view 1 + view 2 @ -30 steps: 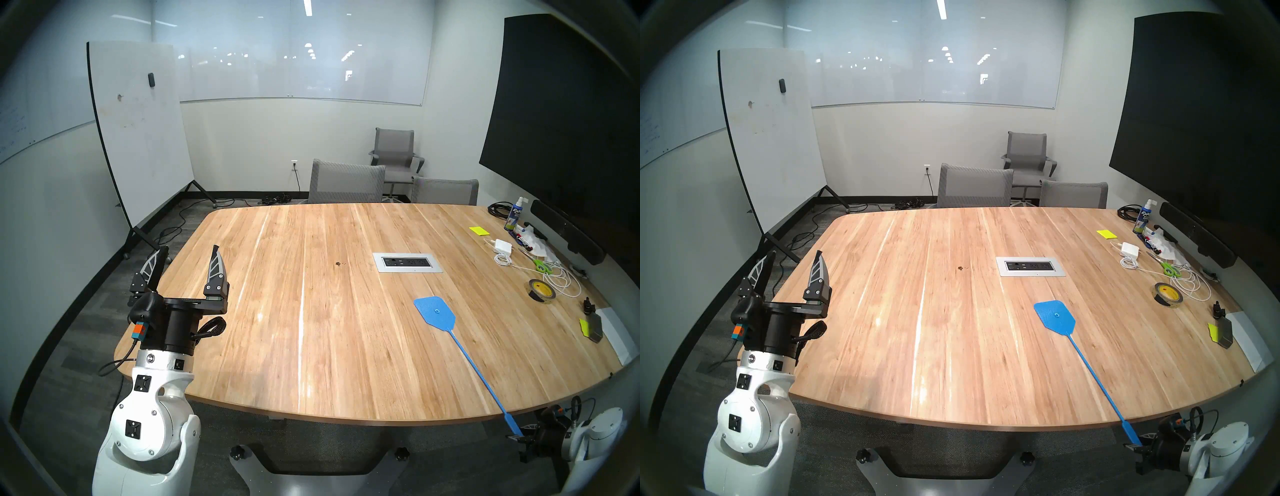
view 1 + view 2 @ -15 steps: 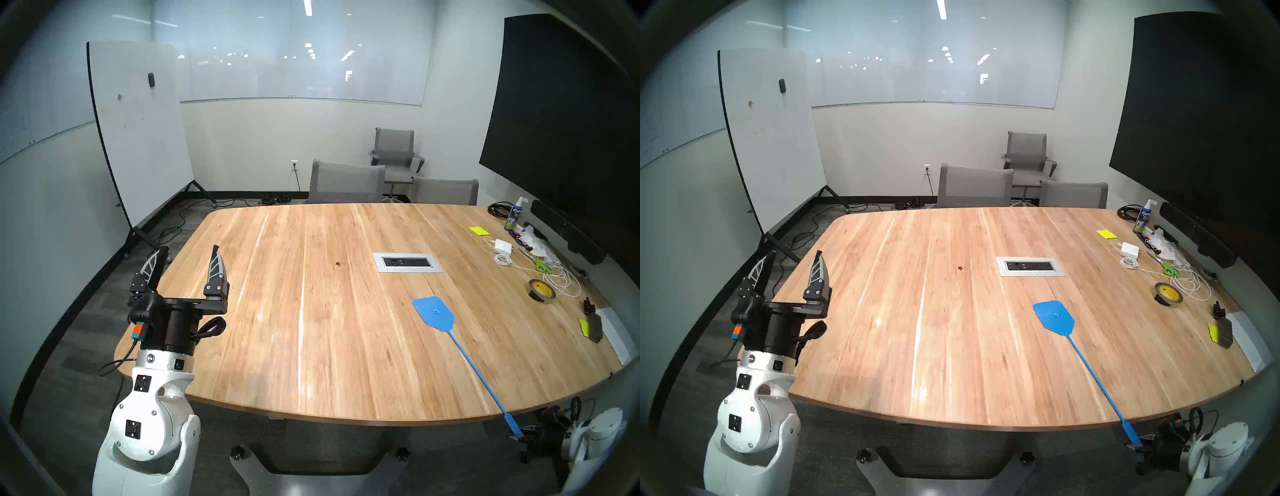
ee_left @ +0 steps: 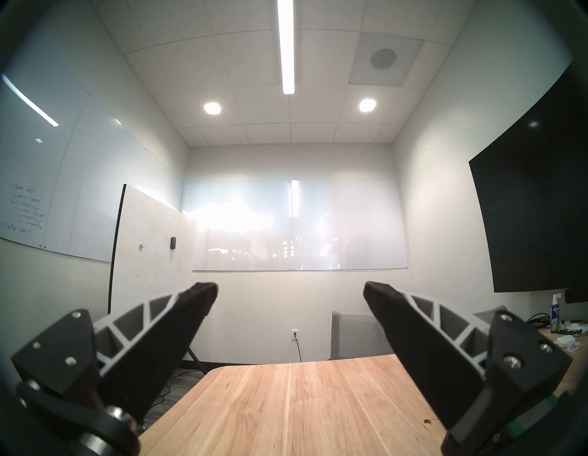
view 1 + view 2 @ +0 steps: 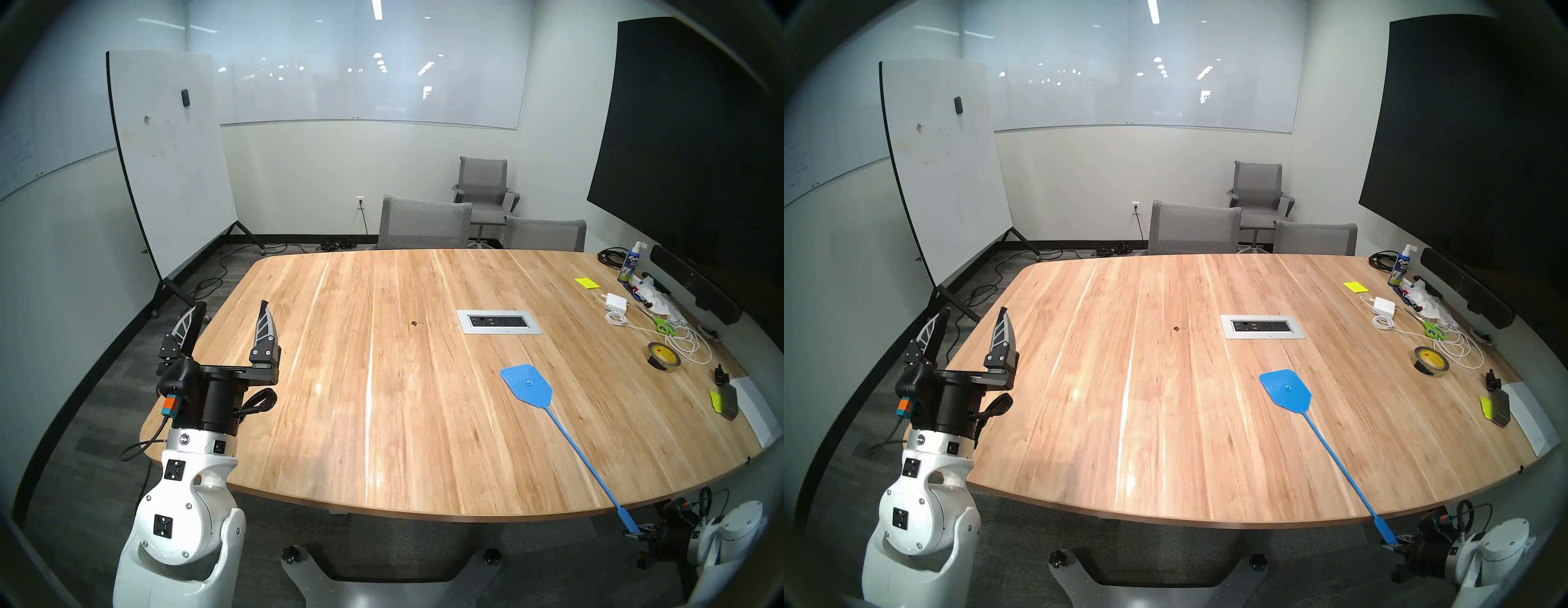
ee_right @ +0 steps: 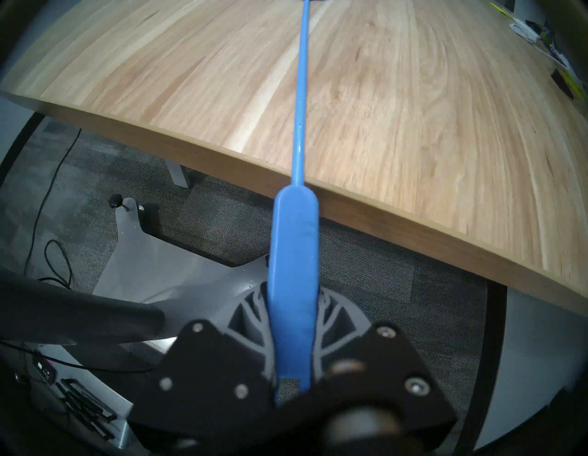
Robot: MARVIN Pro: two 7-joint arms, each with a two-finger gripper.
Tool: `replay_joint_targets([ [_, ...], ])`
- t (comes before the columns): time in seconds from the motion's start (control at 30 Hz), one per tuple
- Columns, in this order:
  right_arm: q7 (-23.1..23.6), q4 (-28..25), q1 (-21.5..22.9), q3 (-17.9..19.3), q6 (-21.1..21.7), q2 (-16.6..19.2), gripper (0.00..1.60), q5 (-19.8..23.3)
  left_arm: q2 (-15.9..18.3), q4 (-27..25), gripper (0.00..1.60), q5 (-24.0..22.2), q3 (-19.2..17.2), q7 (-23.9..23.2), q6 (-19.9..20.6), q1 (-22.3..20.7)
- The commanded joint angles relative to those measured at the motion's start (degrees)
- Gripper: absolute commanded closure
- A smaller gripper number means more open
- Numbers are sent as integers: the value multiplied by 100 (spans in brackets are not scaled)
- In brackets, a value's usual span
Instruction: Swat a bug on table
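Note:
The bug [image 4: 413, 324] is a tiny dark speck on the light-wood table [image 4: 339, 403], left of the silver outlet panel [image 4: 499, 321]; it also shows in the head right view [image 4: 1177, 328] and the left wrist view [image 3: 427, 421]. My right gripper [image 4: 636, 534] is shut on the handle of a blue fly swatter [image 4: 526, 383], below the table's near right edge; the handle shows in the right wrist view [image 5: 294, 277]. The swatter's head rests right of and nearer than the bug. My left gripper [image 4: 231, 309] is open and empty at the table's left edge.
Clutter sits along the table's right side: a tape roll [image 4: 662, 357], white cables [image 4: 687, 346], green scissors [image 4: 664, 326], a charger [image 4: 616, 302], a spray bottle [image 4: 630, 262], yellow notes [image 4: 586, 282]. Grey chairs [image 4: 424, 223] stand at the far edge. A whiteboard [image 4: 169, 161] stands far left.
The swatter's head has shifted a little to the left, toward the bug. The left arm has not moved.

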Motion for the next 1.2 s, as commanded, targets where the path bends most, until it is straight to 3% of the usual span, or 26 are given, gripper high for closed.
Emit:
replay_joint_targets([
  [0.0,4,-30,-20,13,-10,-11,160,4,1,-122,0,2,8,-5,-7,14],
  [0.4,56,-48,-35,65,-85,-20,160,77,1,-122,0,2,8,-5,-7,14],
  [1.17,663,-646,-90,450,-53,-61,160,544,1,-120,0,2,8,-6,-9,12],
])
